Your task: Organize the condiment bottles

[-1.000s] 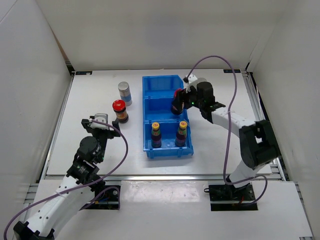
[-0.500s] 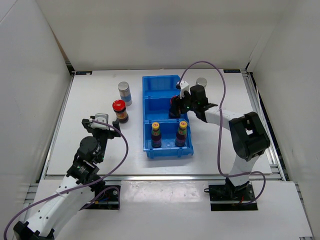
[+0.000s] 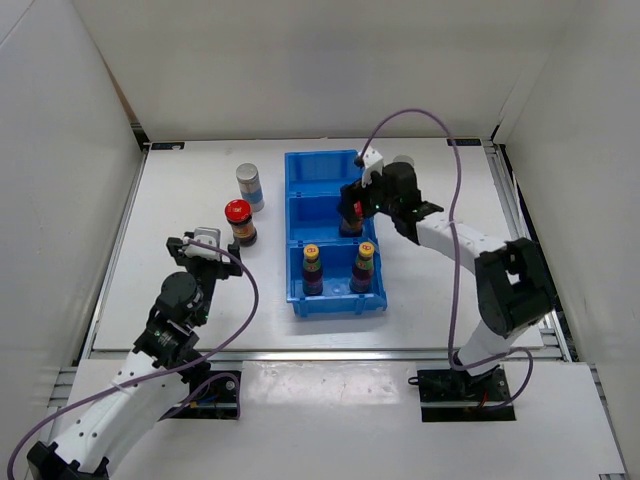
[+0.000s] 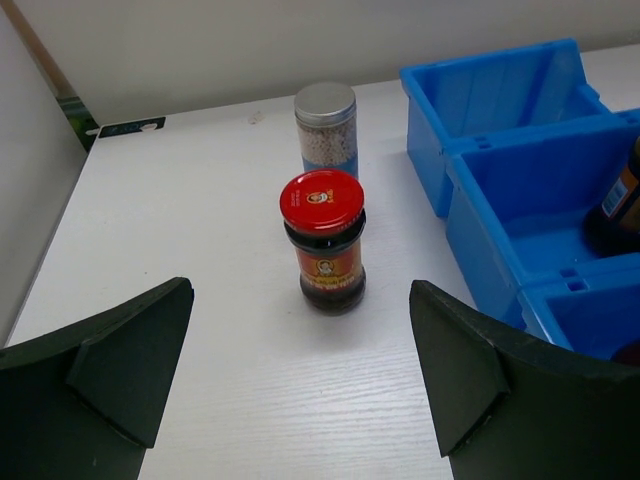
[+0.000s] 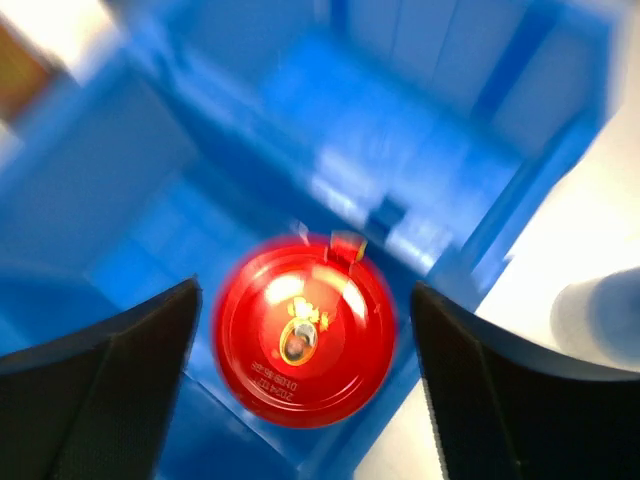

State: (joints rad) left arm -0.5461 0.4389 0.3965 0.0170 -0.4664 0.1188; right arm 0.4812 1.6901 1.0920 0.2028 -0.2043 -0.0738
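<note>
Placing step: right gripper [image 5: 303, 300], jaws spread around the red-lidded jar [image 5: 302, 340] in the bin [image 3: 330, 165]'s middle compartment, should lift clear; wide-open left gripper [image 4: 300, 300] faces the second jar [image 4: 322, 240].

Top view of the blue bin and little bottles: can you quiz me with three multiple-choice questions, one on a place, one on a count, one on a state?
1. Where do the two yellow-capped bottles stand relative to the blue bin?
A) its far compartment
B) its near compartment
C) outside it

2. How many bottles stand left of the bin?
A) one
B) two
C) four

3. The left gripper is:
A) open and empty
B) shut on a jar
C) shut on a shaker

Answers:
1 B, both stand in the compartment nearest the arms.
2 B, a silver-capped shaker and a red-lidded jar.
3 A, its fingers are spread wide, holding nothing.
</note>
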